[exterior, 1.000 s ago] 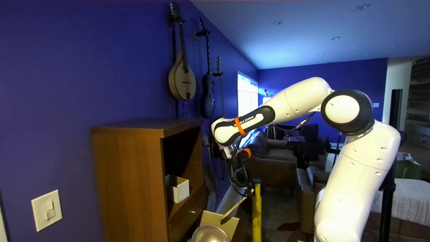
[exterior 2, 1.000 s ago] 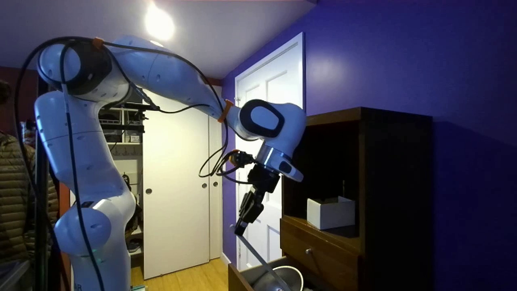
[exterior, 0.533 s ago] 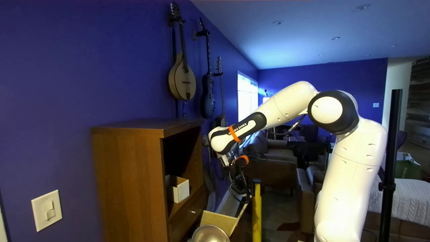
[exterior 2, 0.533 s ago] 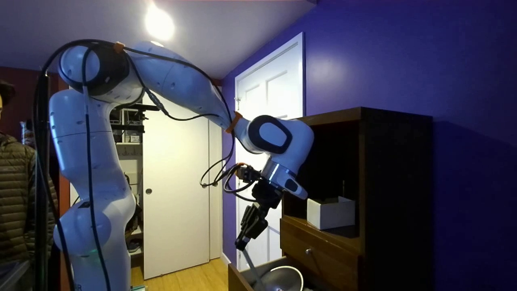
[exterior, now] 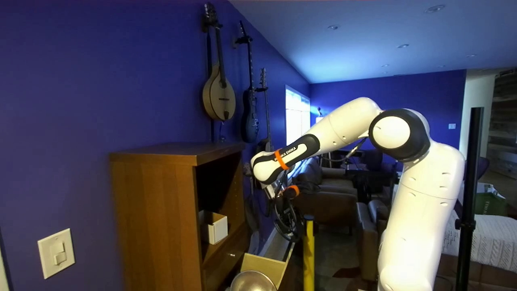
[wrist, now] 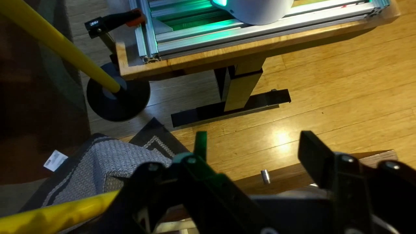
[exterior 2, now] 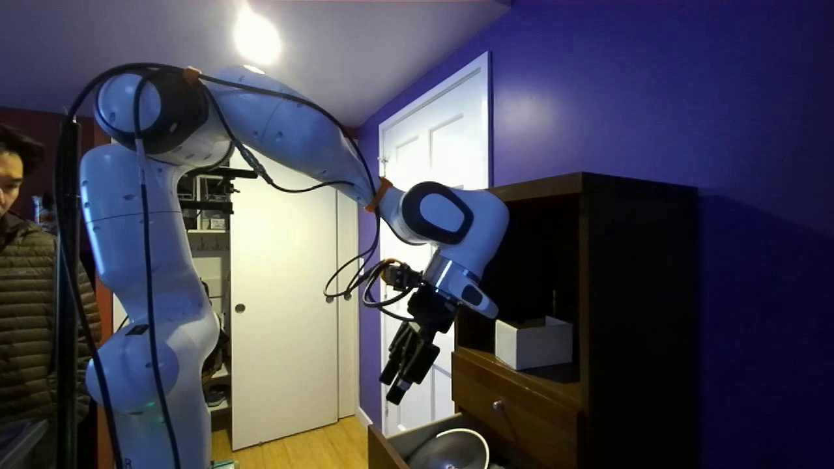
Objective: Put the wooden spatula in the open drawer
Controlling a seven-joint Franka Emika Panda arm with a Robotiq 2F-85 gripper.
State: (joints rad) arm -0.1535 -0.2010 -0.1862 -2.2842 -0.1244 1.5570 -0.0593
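The open drawer (exterior: 260,264) sticks out low from the cabinet, its pale inside showing; its brown front (exterior 2: 384,449) appears in an exterior view. Above it hangs my gripper (exterior 2: 391,385), tilted downward, fingers spread with nothing between them. The wrist view also shows the gripper (wrist: 253,144) with a wide gap. A thin pale strip, seemingly the wooden spatula (exterior: 290,251), shows at the drawer's corner just below the gripper, apart from it as far as I can tell. The drawer front hides where its lower part rests.
A metal bowl (exterior 2: 456,449) sits inside the drawer. The brown cabinet (exterior: 161,222) rises beside it, with a white box (exterior 2: 534,342) in its compartment. A yellow post (exterior: 309,254) stands near the gripper. A person (exterior 2: 26,273) is behind the arm.
The arm came lower and nearer the cabinet, then stayed almost still. The jaws parted and let go of the spatula, which dropped downward out of them.
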